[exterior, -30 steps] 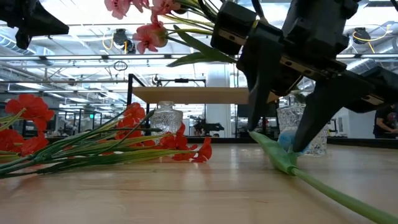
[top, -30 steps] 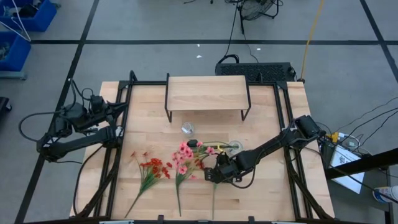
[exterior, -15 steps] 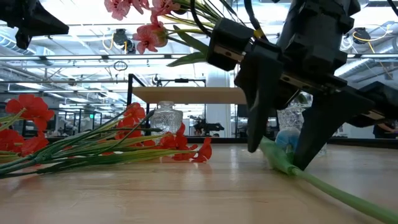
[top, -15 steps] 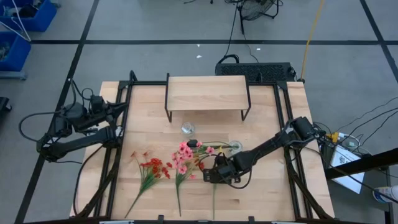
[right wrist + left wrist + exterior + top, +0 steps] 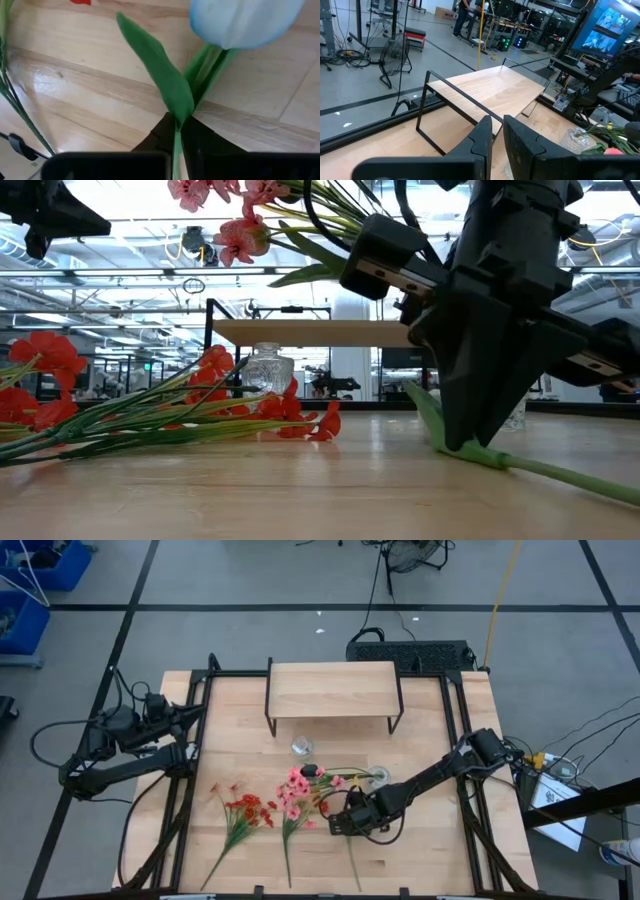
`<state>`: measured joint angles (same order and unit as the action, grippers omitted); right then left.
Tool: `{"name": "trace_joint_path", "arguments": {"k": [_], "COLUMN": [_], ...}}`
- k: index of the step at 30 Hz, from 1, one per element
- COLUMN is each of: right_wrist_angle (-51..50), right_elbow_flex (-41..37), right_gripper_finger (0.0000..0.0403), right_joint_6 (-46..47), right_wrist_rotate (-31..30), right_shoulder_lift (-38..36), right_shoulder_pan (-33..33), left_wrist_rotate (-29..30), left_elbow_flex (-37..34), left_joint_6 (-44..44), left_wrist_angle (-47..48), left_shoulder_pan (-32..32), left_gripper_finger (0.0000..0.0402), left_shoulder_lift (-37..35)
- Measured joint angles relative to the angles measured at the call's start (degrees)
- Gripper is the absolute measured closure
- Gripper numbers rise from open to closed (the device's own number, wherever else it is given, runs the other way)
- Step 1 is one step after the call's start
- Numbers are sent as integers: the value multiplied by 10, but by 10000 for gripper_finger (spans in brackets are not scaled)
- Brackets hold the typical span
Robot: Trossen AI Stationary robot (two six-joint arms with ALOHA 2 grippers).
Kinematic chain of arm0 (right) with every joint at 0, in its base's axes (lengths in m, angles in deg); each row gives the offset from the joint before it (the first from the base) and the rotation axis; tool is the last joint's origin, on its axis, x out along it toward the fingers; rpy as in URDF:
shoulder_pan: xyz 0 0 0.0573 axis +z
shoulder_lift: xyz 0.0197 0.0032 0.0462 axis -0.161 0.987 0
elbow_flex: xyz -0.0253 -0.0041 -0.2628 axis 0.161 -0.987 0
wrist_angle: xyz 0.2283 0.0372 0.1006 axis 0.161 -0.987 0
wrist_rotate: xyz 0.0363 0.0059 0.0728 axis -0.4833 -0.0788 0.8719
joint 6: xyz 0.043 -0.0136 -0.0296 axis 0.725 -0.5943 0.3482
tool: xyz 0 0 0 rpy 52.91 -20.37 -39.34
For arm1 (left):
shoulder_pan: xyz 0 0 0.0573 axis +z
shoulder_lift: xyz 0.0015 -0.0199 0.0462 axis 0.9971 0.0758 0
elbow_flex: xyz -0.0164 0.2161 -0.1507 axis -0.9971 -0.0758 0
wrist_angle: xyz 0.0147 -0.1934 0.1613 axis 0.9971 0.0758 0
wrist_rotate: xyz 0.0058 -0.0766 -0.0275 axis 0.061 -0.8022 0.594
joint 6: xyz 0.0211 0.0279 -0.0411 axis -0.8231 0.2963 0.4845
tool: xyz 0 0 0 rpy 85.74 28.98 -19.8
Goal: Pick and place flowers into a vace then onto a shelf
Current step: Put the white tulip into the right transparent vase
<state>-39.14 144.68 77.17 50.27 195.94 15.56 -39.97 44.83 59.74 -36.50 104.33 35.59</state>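
My right gripper (image 5: 343,824) stands low over the table's near middle, shut on a pale tulip (image 5: 245,20) that lies on the wood. Two red sprays lie to its left. Pink blossoms (image 5: 230,210) lean out of a glass vase (image 5: 378,777) behind the gripper. A smaller glass vase (image 5: 302,748) stands in front of the shelf (image 5: 333,690). My left gripper (image 5: 200,716) waits slightly open and empty at the table's left side. My right gripper pinches the tulip's stem (image 5: 176,136) between its two fingers, just below the bud where the leaf (image 5: 155,70) joins. The fingers come from above, pointing down, across the stem. The tulip lies on the table, its long stem (image 5: 570,475) trailing toward the near edge.
The shelf on black legs stands at the table's far middle and also shows in the left wrist view (image 5: 495,95). Black rails (image 5: 455,740) run along both table sides. One red spray (image 5: 150,410) lies close on the left of the tulip.
My right gripper's fingers stood open on either side of the tulip stem and have now shut on it, low at the table. The stem's free end has swung a little toward the table's right edge.
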Motion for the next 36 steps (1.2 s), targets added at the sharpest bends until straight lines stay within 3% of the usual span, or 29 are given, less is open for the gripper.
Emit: {"name": "trace_joint_path", "arguments": {"k": [12,20,27,36], "right_wrist_angle": [-15,-105,-268,-448], "right_elbow_flex": [-3,-2,-2,-2], "right_gripper_finger": [401,402,403,403], "right_joint_6": [25,112,181,136], "right_wrist_rotate": [-35,-167,-305,-463], "right_shoulder_lift": [-39,-108,-185,-298], "right_shoulder_pan": [60,111,144,138], "left_wrist_rotate": [0,0,0,0], "left_elbow_flex": [0,0,0,0], "left_joint_6": [0,0,0,0], "left_wrist_angle": [0,0,0,0], "left_shoulder_pan": [0,0,0,0], "left_gripper_finger": [350,350,350,350], "left_shoulder_lift": [0,0,0,0]}}
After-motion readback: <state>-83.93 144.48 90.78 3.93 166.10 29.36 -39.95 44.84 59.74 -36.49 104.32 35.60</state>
